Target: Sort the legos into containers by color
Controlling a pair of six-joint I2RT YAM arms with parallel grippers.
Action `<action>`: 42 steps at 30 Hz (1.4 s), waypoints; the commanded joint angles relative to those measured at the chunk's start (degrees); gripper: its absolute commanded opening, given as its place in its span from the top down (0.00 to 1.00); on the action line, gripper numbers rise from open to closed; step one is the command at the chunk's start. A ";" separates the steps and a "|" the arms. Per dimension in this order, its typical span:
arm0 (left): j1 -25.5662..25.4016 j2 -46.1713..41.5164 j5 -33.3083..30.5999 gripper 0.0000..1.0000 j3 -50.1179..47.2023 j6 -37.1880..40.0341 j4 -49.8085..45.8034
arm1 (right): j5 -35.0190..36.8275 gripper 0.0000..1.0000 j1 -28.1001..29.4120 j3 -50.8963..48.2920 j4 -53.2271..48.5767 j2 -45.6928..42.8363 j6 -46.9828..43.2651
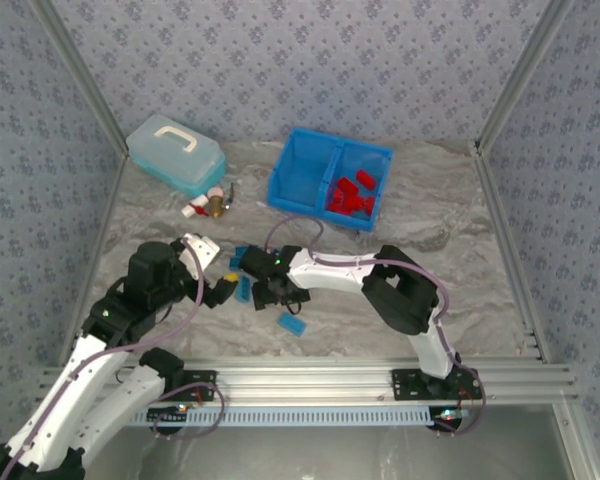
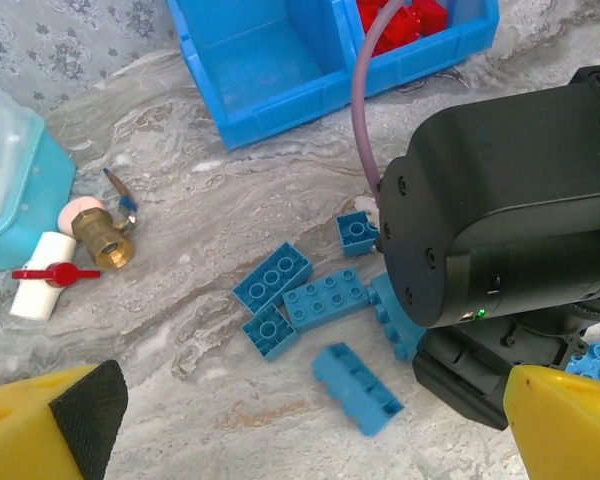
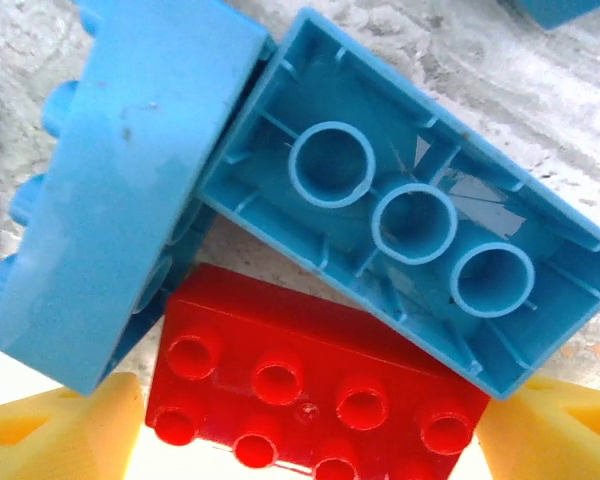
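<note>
So right now I'm hanging my right claw [image 3: 310,435] low over the pile near the middle of the table [image 1: 460,280]. A red brick [image 3: 320,370] is sitting studs-up right between its yellow fingertips [image 3: 60,430]. The fingers are standing wide, one at each end of that brick and pretty much touching it, but honestly I can't tell if I'm actually squeezing it or just straddling it.

An upside-down blue brick [image 3: 400,230] is lying right against the red one. Another blue one [image 3: 120,180] is leaning tipped on its side next to both.

My left claw [image 2: 310,430] is hovering wide open with nothing in it, high up and to the left of a loose bunch of blue bricks [image 2: 325,298] lying on the tabletop. Toward the back, the blue bin [image 1: 298,203] is sitting with a heap of red legos [image 1: 350,193] in its right compartment [image 1: 378,160].
</note>
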 commanded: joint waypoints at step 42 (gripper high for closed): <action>-3.50 0.91 12.02 0.01 -1.14 -7.67 8.10 | 10.20 0.09 -40.47 28.29 -2.47 8.35 -27.57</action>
